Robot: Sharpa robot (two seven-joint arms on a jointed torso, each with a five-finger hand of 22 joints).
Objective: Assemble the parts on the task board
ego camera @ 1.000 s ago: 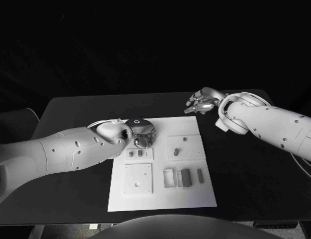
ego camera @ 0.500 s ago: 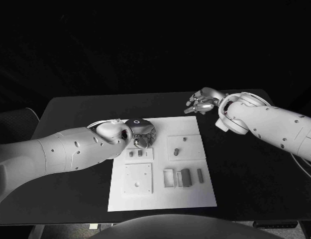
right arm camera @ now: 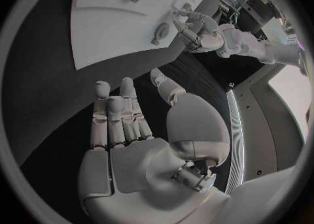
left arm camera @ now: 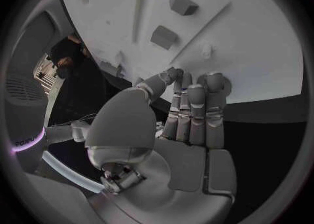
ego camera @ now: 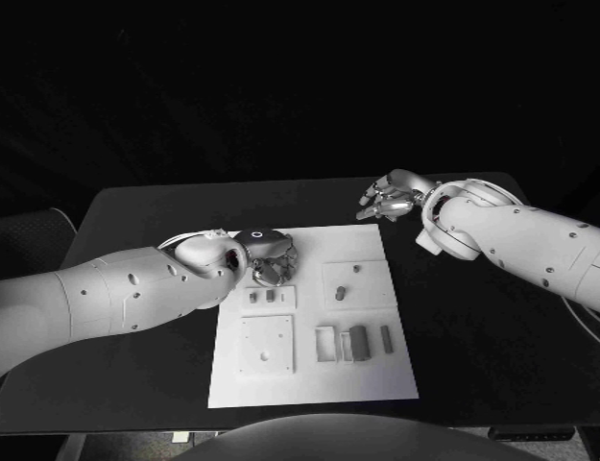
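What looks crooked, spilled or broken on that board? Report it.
Nothing stands out. The white board lies flat on the black table, its small grey parts sit in tidy groups, and nothing looks spilled or broken. The left hand hangs over the board's far-left corner; the right hand is off the board, fingers apart.

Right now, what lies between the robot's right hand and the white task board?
In the head view, only bare black table separates the silver right hand from the white task board's far corner. The right wrist view shows the same dark strip.
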